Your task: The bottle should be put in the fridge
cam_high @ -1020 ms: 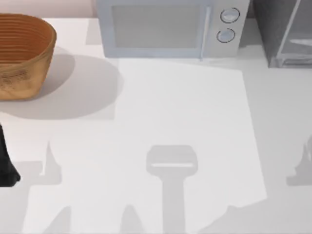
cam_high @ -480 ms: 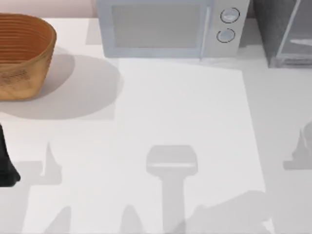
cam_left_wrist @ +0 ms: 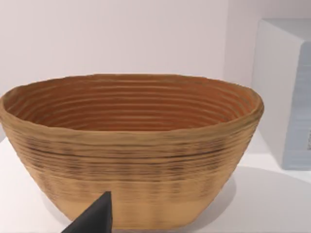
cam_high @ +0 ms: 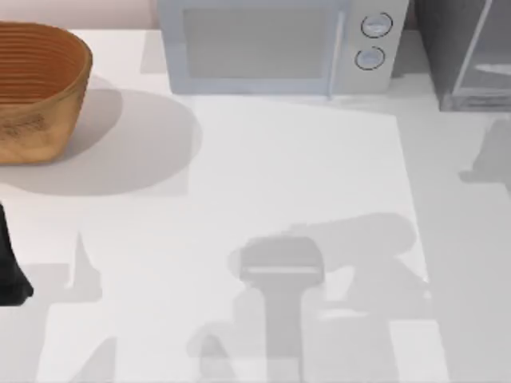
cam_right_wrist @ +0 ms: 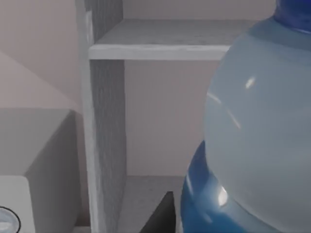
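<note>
1. A white table (cam_high: 263,183) is seen from above, crossed by grey shadows.
2. A woven wicker basket (cam_high: 36,88) is set on it at the far left.
3. A white microwave (cam_high: 275,44) with two round knobs is placed at the far edge, near the middle.
4. The dark grey fridge (cam_high: 467,52) is stood at the far right corner, just beside the microwave.

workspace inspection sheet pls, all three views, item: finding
surface: white table crossed by arm shadows
job's things: bottle close to the right wrist camera, facing the fridge, whose shelves are in sight; fridge at the table's far right corner
clutter: wicker basket far left; white microwave far centre
grippers: left gripper fingertip before the basket; right gripper fingertip beside the bottle
cables: nothing seen
surroundings: plain pale wall
</note>
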{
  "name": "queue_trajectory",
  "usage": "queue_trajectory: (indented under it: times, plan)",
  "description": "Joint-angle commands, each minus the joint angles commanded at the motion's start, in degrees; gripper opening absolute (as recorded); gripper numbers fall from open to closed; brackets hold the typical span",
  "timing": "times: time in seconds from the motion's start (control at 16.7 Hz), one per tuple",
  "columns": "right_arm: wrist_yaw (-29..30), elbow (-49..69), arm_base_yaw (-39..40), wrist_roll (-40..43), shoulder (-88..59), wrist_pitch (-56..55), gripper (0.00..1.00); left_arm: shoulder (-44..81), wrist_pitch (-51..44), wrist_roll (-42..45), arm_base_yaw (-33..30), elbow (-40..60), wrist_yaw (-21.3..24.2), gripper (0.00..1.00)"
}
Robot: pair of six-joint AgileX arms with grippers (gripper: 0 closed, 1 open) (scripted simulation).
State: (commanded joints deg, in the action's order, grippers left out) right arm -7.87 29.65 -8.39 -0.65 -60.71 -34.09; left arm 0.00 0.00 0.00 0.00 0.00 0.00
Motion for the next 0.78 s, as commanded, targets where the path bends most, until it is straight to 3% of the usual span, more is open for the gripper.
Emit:
queue_trajectory:
  times: [0.42,0.78]
  plan:
    - [-4.8,18.15,-5.23,-0.06,-43.47,-20.86,0.01,0.0,0.0,0.0,0.0,0.0,0.0,1.0]
    - [-6.98,26.36,-7.5,-0.2,-59.61,-30.28,0.01,0.0,0.0,0.0,0.0,0.0,0.0,1.0]
